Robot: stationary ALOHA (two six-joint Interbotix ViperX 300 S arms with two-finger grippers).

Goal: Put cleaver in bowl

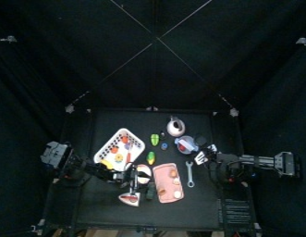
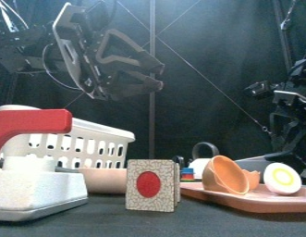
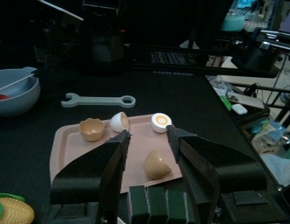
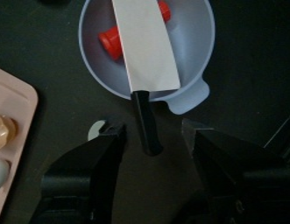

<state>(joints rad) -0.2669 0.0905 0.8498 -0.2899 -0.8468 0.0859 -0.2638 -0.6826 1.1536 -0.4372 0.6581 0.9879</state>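
The cleaver [image 4: 141,48], a whitish flat blade with a black handle, lies across the grey-blue bowl [image 4: 196,52]. Its blade rests inside over red pieces and its handle sticks out past the rim. My right gripper [image 4: 155,133] hangs open just above that handle, one jaw on each side, touching nothing. In the top view the bowl [image 1: 186,143] sits right of the table's centre, with the right gripper [image 1: 202,154] beside it. My left gripper [image 3: 147,140] is open just left of the pink board [image 3: 77,153], holding nothing. The bowl [image 3: 12,87] also shows in the left wrist view.
The pink board [image 1: 165,176] carries egg halves [image 3: 161,121] and brown pieces. A grey wrench [image 3: 98,101] lies beside it. A white basket [image 1: 118,145] stands at the left and a silver pot [image 1: 177,126] at the back. A card with a red circle [image 2: 152,185] stands at the front edge.
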